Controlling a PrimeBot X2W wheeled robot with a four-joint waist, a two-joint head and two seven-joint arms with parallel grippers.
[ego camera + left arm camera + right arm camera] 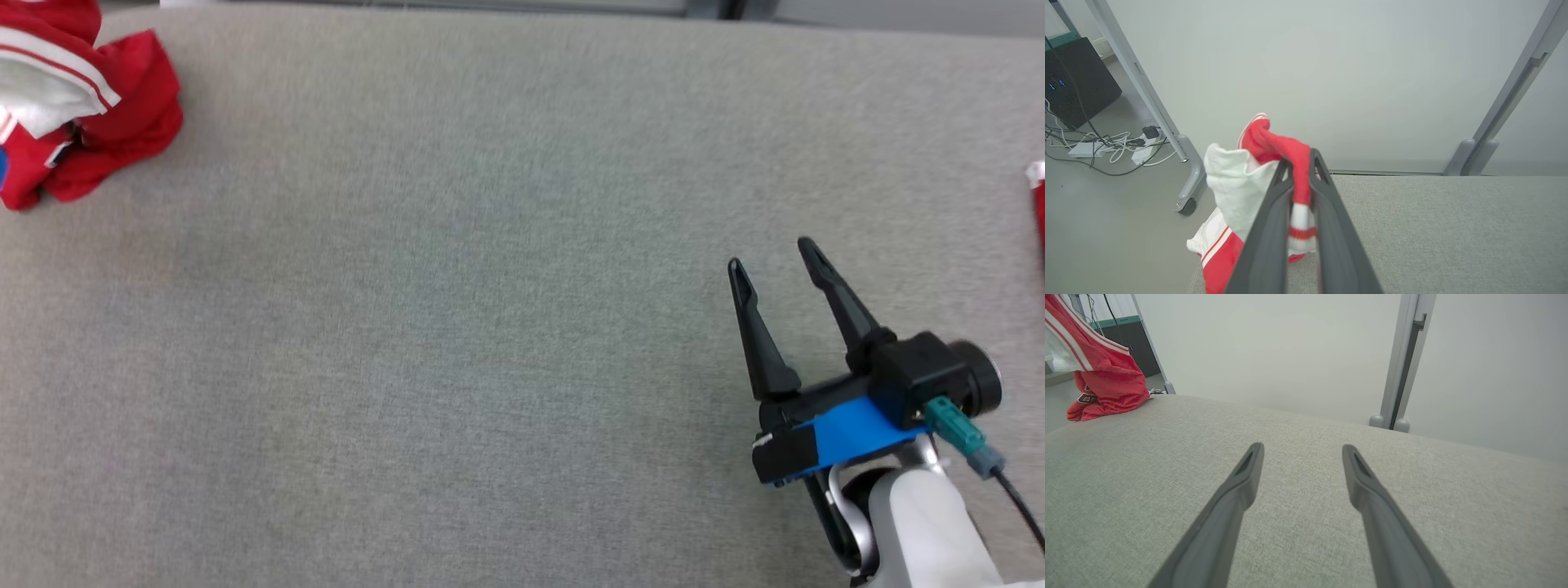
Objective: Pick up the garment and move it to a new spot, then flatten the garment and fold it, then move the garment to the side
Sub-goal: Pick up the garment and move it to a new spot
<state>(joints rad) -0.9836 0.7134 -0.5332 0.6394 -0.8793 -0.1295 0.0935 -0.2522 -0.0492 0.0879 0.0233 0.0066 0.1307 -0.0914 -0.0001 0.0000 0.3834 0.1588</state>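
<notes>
Left gripper [1300, 157] is pinched shut on a thin red fold of the garment [1237, 183], right at its white-striped hem. Right gripper [771, 255] is wide open and empty over the table [490, 327], well apart from the cloth. Garment hangs bunched from the left gripper over the table's far-left corner, part out past the edge. Risk, imo: my grip is on one narrow fold, so a quick move could let it slip and the bunch slide to the floor [1106, 228]. Dark print on the red cloth, right wrist view, too small to read; no brand legible.
</notes>
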